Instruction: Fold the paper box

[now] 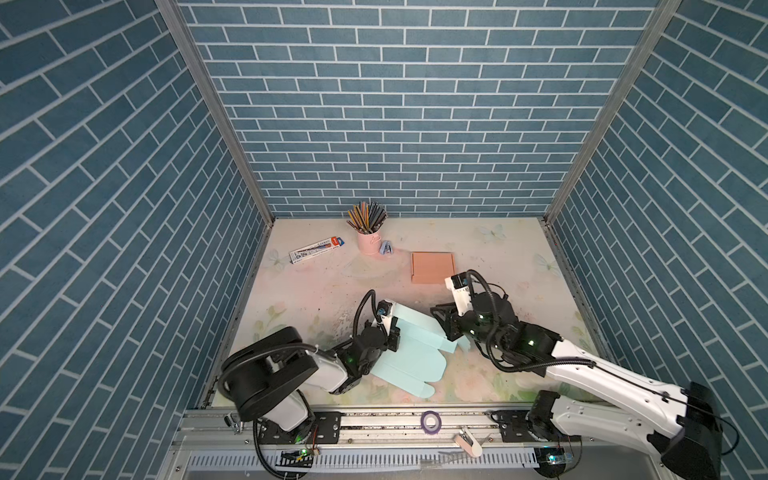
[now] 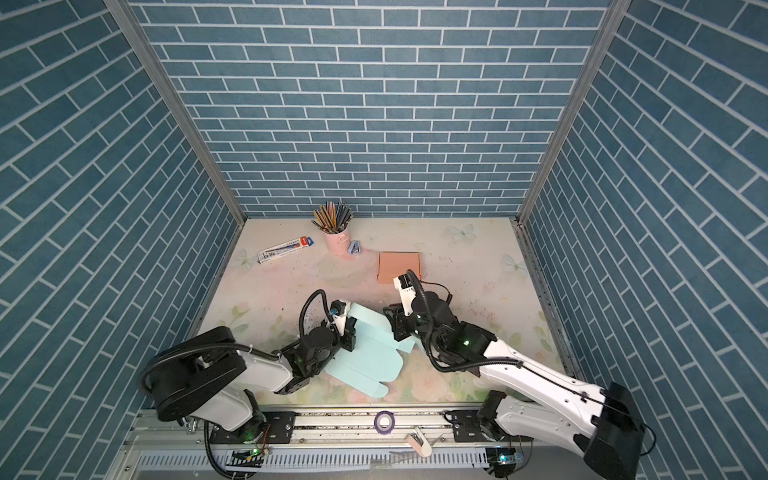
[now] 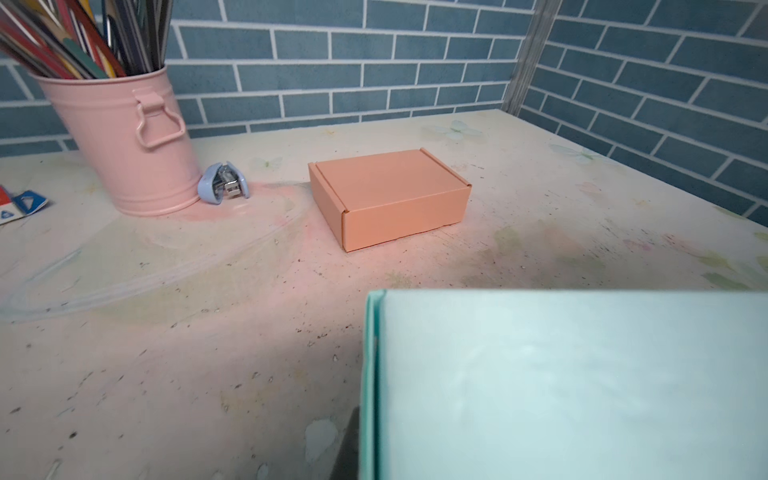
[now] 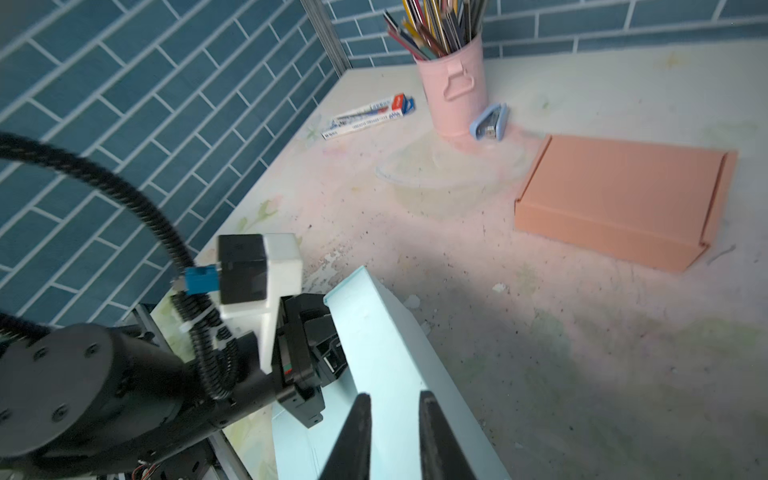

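Pale, flower-printed tabletop (image 1: 498,257) lies under everything. The mint paper box (image 1: 415,357) sits on its near half between my two arms, still mostly an open sheet. Its long axis runs on a slant from the front edge back toward the middle of the table. The rounded flaps lie flat at the near end and one panel stands up at the far end.

That raised panel is what the next fold turns on, as I judge it. My left gripper (image 4: 328,357) is at the panel's left edge, pressed together on the card and holding it upright. The left wrist view shows the mint face close against the camera. My right gripper (image 4: 395,397) comes at the same panel from the opposite side. Its jaws are parted a little, and mint card shows through the gap. I cannot tell whether they touch it. So the left arm has the box, and the right is just beside it, placed to push or tuck.

Farther back, well apart, stands a finished peach box (image 3: 390,195), plain and unmarked. Next come a pink bucket (image 3: 124,141) of pencils and a long pencil carton (image 4: 370,116). Its red and blue print is too small to read. A blue stapler (image 3: 224,183) leans by the bucket.
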You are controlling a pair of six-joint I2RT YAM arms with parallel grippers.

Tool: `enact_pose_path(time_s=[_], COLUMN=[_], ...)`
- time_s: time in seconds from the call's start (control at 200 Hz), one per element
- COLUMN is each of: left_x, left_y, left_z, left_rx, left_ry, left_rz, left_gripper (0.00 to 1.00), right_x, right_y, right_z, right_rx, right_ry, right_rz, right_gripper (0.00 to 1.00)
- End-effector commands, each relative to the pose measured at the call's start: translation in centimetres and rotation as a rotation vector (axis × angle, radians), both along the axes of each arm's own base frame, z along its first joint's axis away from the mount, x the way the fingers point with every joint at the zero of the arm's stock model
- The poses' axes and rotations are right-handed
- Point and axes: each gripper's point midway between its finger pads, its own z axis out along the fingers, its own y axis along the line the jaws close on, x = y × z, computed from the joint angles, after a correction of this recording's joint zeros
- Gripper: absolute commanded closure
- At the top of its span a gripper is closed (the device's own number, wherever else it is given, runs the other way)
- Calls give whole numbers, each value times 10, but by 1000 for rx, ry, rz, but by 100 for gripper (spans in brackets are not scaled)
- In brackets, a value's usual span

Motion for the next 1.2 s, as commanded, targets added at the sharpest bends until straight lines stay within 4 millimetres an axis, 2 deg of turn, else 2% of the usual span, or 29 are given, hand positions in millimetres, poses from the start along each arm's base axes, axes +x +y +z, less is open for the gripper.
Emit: enact_pose_path(time_s=[0.0, 0.165, 0.37, 0.685, 0.89, 1.05, 1.195], left_x=[3, 1, -4, -7, -7, -7, -8], left_y=[20, 37, 47, 55, 57, 58, 59], left_z=[2, 30, 55, 59, 54, 55, 60], left_rx=[46, 48, 32, 26, 43, 38, 17], left_ry=[93, 103, 100, 107, 112, 109, 100], left_rz=[119, 176, 200, 218, 227, 228, 228], left_gripper=[96, 96, 96, 95, 95, 95, 95], right_x=[-12, -27, -22, -18, -17, -13, -12], right_y=[-11, -17, -28, -35, -23, -7, -4], right_z=[30, 45, 42, 22, 21, 0, -12], right_rx=[-8, 7, -36, -95, -98, -152, -178], right_ry=[-118, -158, -151, -118, -111, -68, -49], right_rz=[40, 77, 15, -28, -2, 13, 7], right_gripper=[83, 91, 94, 97, 97, 97, 98])
